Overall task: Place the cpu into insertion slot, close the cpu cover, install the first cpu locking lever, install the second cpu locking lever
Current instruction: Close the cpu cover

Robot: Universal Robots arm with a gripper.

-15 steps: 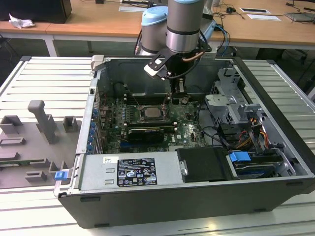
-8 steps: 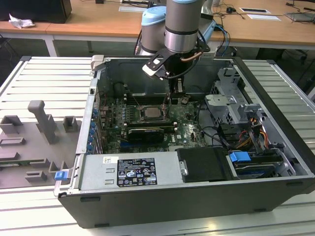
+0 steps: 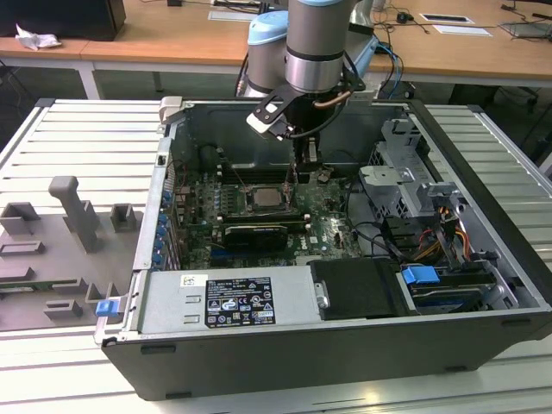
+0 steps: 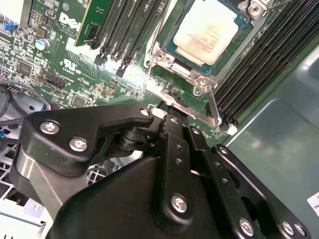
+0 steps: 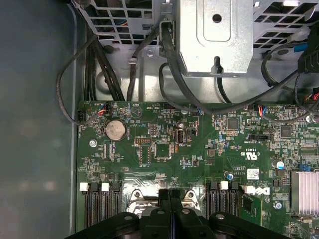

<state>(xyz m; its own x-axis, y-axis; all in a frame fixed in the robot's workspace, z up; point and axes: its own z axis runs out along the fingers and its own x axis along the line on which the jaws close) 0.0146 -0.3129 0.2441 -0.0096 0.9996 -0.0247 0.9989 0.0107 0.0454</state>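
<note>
The cpu (image 4: pixel 207 32) lies flat in the insertion slot (image 3: pixel 263 200), its pale metal top facing up. The silvery cpu cover (image 4: pixel 239 47) frames it and lies down around the chip. A thin metal locking lever (image 4: pixel 213 107) runs along one side of the socket, close to my fingertips. My gripper (image 4: pixel 172 119) hangs just off the socket's edge, fingers pressed together with nothing visible between them. In the first wrist view the gripper (image 5: pixel 171 193) sits between two shiny socket corners. In the exterior view the gripper (image 3: pixel 297 177) stands at the right side of the socket.
Long black memory slots (image 4: pixel 127 30) flank the socket on both sides. A black graphics card (image 3: pixel 254 235) lies in front of it, with the power supply (image 3: pixel 228 302) nearer still. A drive cage (image 3: pixel 405 172), cables (image 5: pixel 169 55) and the case wall (image 3: pixel 164 172) hem in the board.
</note>
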